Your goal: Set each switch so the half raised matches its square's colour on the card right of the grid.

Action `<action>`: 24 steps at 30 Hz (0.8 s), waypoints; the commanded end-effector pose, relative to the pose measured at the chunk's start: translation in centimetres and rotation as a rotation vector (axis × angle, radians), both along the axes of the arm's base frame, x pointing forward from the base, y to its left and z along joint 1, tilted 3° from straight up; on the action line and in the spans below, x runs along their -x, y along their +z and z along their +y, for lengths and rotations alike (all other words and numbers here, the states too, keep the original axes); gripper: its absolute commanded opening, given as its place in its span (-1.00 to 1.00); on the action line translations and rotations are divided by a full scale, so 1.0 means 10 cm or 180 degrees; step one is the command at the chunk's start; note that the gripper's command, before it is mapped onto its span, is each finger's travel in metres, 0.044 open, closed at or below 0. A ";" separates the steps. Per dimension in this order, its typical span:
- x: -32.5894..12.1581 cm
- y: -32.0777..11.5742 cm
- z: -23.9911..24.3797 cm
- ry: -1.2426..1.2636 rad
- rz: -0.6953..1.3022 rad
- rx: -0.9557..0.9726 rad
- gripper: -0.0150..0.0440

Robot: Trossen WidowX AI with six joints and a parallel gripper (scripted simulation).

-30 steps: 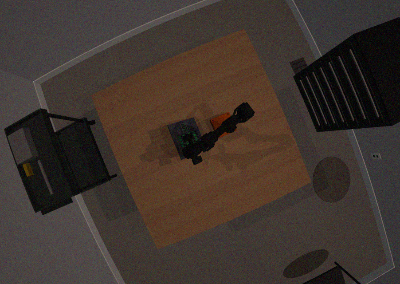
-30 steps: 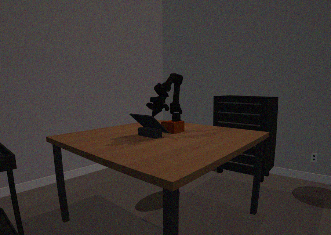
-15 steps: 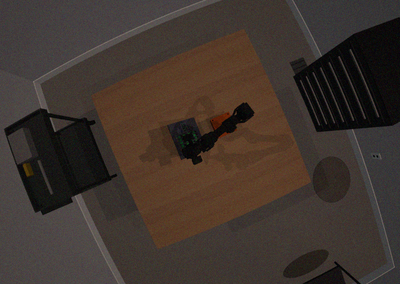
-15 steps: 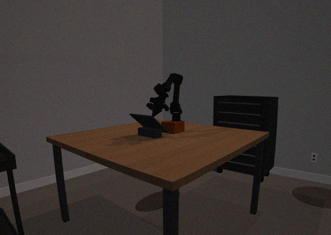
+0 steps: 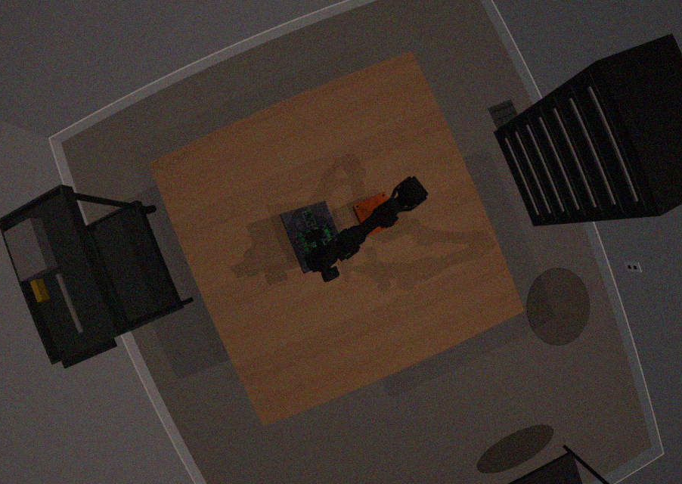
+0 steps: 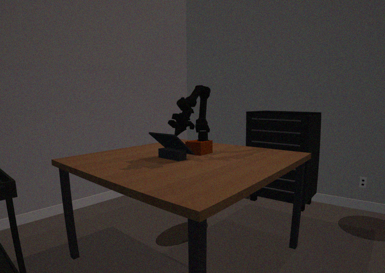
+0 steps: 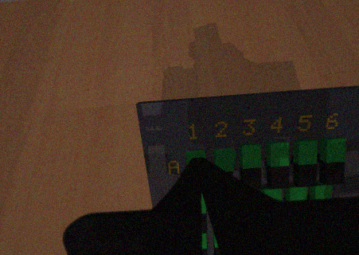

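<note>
The gripper (image 7: pixel 201 167), fingers pressed together on nothing, hangs over switch A1 (image 7: pixel 193 156) of the tilted switch panel (image 7: pixel 254 115), apparently touching it, mid-table (image 6: pixel 199 180) beside the orange base (image 6: pixel 199 146).

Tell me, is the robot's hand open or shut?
Shut. In the wrist view the hand comes to one closed point over the switch panel, holding nothing.
</note>
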State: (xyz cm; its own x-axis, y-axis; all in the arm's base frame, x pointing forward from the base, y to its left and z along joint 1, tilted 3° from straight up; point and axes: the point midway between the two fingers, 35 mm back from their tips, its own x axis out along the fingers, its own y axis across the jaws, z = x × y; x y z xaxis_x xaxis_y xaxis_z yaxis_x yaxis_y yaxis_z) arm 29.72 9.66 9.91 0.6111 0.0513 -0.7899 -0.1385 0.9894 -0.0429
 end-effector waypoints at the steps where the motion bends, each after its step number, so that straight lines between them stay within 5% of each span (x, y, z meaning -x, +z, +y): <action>1: 0.00 -0.01 0.01 0.0026 0.0005 0.0001 -0.49; 24: -0.02 -0.03 0.01 0.0026 0.0004 0.0001 -0.49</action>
State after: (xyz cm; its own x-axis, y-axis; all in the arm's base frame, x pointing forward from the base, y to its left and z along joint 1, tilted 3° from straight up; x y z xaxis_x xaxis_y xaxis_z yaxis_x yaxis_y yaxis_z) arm 29.95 9.68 9.70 0.6124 0.0515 -0.7888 -0.1382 0.9895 -0.0427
